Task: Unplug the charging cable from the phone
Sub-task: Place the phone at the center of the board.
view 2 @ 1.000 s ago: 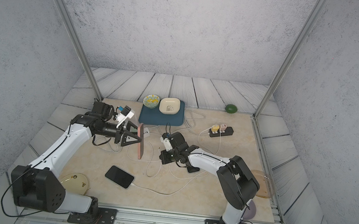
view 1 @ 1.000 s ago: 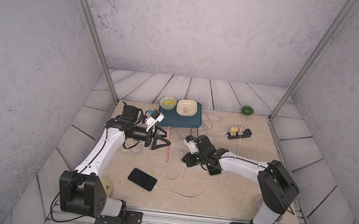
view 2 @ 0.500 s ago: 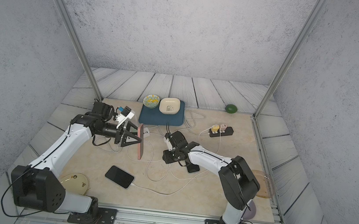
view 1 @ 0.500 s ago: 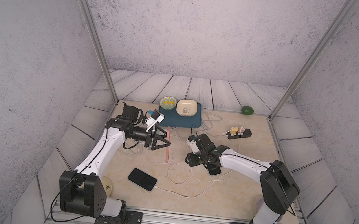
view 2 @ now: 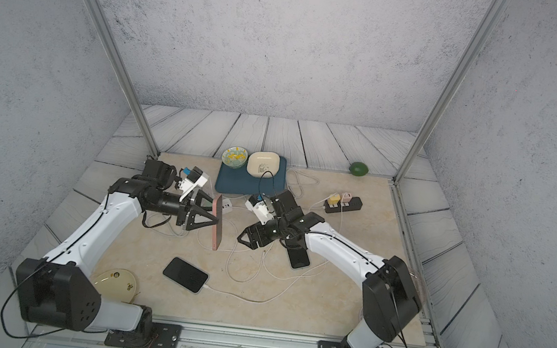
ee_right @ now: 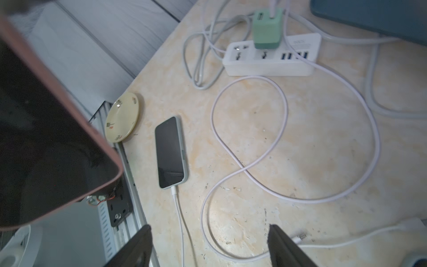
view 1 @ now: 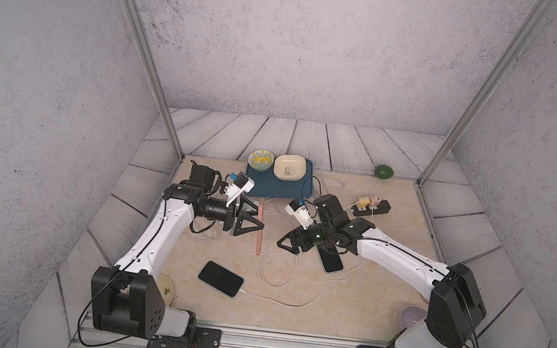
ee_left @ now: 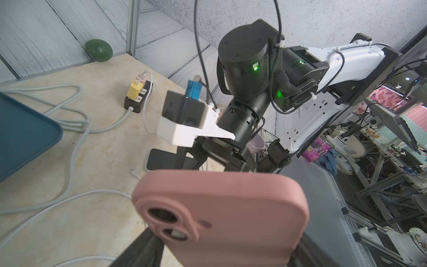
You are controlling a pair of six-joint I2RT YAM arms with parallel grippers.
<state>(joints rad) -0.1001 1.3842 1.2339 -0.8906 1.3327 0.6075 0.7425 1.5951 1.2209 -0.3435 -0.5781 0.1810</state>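
Left of centre in a top view, the left gripper (view 2: 214,217) clamps the pink phone (view 2: 216,235) on edge, upright above the table (view 2: 327,294). At centre, the right gripper (ee_right: 209,228) faces it with jaws spread and empty. The charging cable (ee_right: 300,237) plug lies loose on the table just beside one of its fingers.

twin high views over the whole table (view 1: 360,316), wrist views close-in
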